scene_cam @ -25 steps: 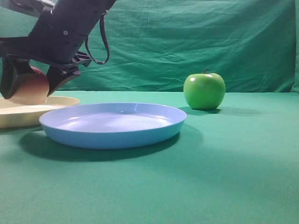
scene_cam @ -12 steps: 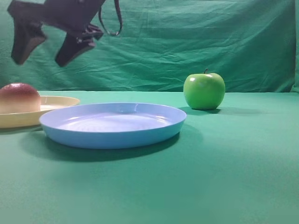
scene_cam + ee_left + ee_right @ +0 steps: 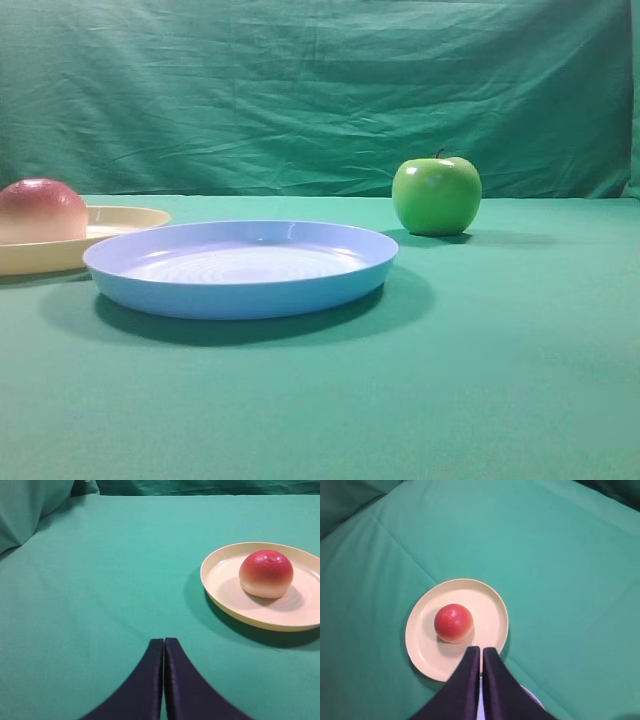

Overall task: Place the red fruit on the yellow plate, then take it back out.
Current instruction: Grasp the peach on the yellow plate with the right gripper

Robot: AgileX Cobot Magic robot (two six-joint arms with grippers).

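The red fruit (image 3: 42, 210) (image 3: 265, 573) (image 3: 453, 623) rests on the yellow plate (image 3: 125, 222) (image 3: 220, 587) (image 3: 420, 645) at the far left of the table, free of any gripper. High above the plate hangs my right gripper (image 3: 481, 649), shut and empty, its dark fingers pressed together. Low over bare cloth well left of the plate, my left gripper (image 3: 164, 640) is shut on nothing. Neither gripper shows in the exterior high view.
A light-blue plate (image 3: 240, 290) lies in the middle foreground, just right of the yellow plate. A shiny green apple (image 3: 436, 195) stands behind it to the right. Green cloth (image 3: 500, 380) covers the table and backdrop.
The right gripper let go of the red fruit on the yellow plate, rose up out of the exterior high view and closed its fingers. The fruit stays on the plate.
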